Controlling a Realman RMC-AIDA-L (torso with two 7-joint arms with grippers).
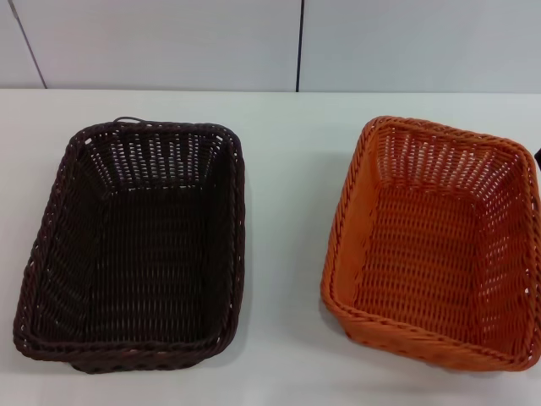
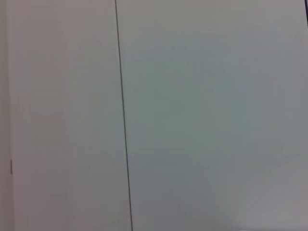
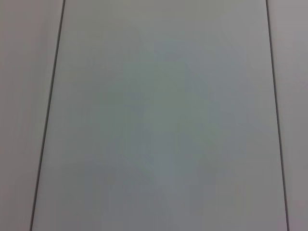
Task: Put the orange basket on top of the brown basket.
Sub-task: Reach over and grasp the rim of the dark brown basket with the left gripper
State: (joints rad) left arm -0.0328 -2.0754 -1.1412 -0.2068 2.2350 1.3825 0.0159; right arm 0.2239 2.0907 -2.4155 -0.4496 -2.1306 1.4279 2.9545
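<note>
Neither claw is in any view, so their state can't be told; both wrist cameras show only blank wall panels. Nothing done yet: orange basket (image 1: 435, 245) sits right on the surface (image 1: 287, 169), well apart from brown basket (image 1: 135, 245) at left. Orange's right edge is cut off.

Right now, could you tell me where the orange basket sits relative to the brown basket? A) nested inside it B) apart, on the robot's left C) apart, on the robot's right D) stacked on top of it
C: the orange basket stands on the table, apart from the brown basket, on the robot's right.
</note>
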